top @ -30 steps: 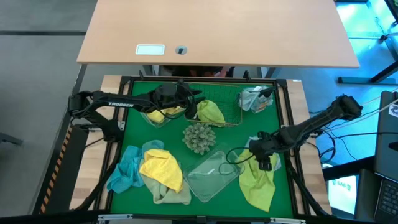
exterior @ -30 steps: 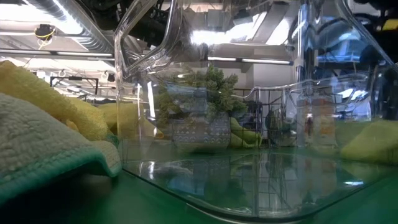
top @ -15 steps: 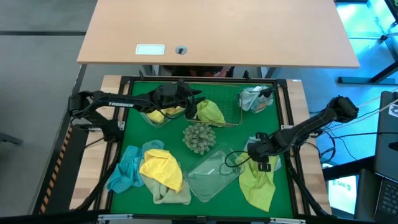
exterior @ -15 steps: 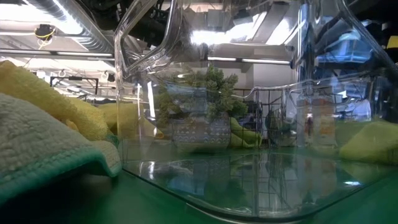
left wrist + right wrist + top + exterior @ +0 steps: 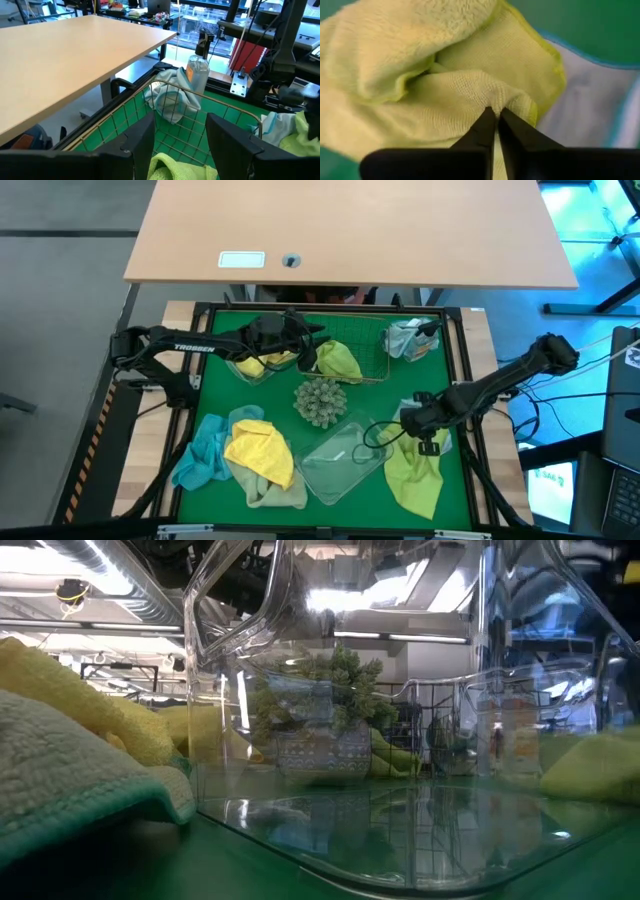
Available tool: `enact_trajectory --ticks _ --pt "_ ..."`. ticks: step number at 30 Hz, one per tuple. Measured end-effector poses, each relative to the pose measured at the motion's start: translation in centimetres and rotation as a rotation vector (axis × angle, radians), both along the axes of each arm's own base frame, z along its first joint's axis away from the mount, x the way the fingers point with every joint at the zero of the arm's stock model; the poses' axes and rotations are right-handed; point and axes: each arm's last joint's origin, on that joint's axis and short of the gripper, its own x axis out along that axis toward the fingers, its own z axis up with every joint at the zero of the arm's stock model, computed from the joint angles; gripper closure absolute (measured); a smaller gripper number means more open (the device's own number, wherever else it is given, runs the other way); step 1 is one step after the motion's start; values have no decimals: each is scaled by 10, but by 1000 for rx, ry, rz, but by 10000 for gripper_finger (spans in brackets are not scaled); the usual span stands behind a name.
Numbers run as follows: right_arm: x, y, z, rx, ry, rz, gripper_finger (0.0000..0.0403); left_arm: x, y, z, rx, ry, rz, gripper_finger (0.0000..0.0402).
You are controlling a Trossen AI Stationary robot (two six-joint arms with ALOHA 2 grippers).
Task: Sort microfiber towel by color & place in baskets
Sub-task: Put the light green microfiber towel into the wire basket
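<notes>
Right gripper (image 5: 492, 117) down at near-right of the worktop (image 5: 215, 405), fingers (image 5: 480, 131) pinched nearly together on a fold of the lime towel (image 5: 412, 470); pale blue towel (image 5: 590, 107) lying just under it. Before lifting: confirm only the lime layer is caught, then raise straight up and slow, clear of the clear tub (image 5: 343, 457) just to the left. Best match looks like the wire basket (image 5: 365, 358) at far centre, already holding a lime cloth (image 5: 338, 360). Left gripper (image 5: 175, 130) parked over that basket, fingers partly open, holding nothing; possible collision there.
</notes>
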Motion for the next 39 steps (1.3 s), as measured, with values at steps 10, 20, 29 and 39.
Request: enact_trajectory --ticks 10,20,29,39 --pt "-3 -7 97 -148 -174 52 399 1 -5 0 3 0 -15 233" --pt "-6 -21 196 -514 -572 119 399 2 -7 1 5 -4 -24 233" --pt "-10 -32 258 -884 -816 44 401 3 -9 3 12 -29 -30 233" --pt "-3 -37 288 -1003 -950 83 401 3 -9 3 12 -29 -30 233"
